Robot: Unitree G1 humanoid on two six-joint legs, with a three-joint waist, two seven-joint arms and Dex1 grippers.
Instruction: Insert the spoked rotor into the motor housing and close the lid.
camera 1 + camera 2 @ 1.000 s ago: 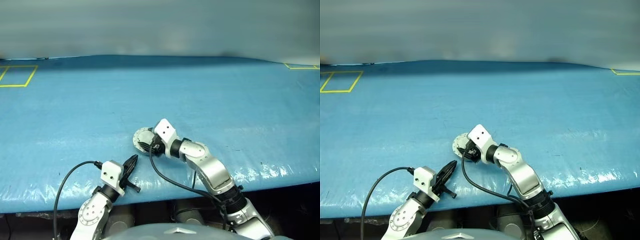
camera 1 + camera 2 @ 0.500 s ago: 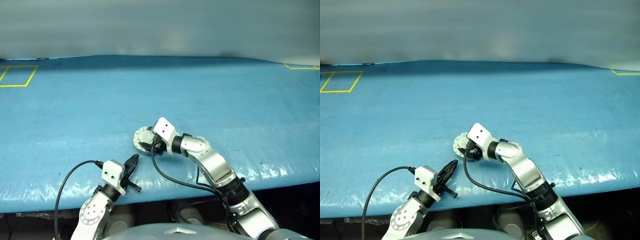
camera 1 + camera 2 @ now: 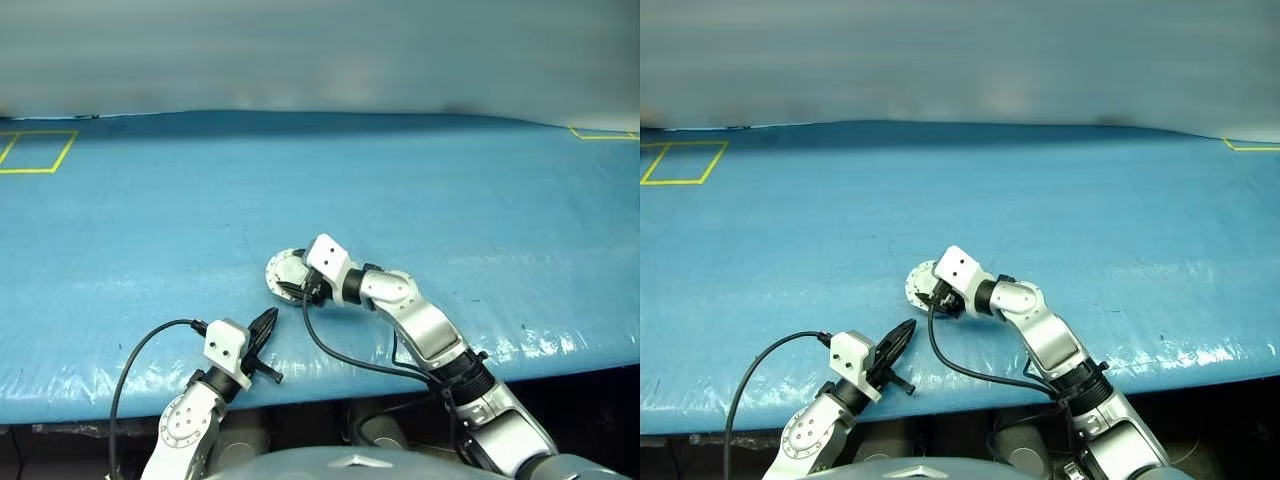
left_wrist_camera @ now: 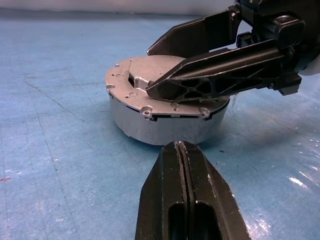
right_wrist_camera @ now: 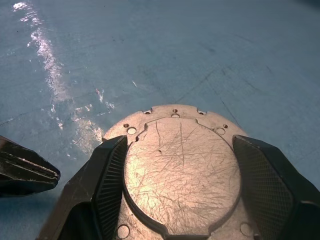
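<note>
The motor housing [image 4: 165,125] is a round grey metal cup on the blue table, near the front edge. The lid [image 5: 182,175] lies flat on top of it, plain scratched grey side up. My right gripper [image 3: 292,284] reaches over the lid from the right. It is closed on the lid's raised middle, with one black finger [image 4: 220,75] along its near side and the other along its far side. My left gripper [image 4: 181,145] is shut and empty, level, pointing at the housing's wall from a short way off. The spoked rotor is hidden.
The blue plastic-covered table [image 3: 450,200] stretches far back and to both sides. Yellow tape squares mark its far left [image 3: 35,150] and far right [image 3: 600,133] corners. A black cable [image 3: 140,350] loops from my left wrist near the front edge.
My right forearm has swung and the wrist has rolled a little, while its gripper stays over the lid. The left gripper and the housing have not moved.
</note>
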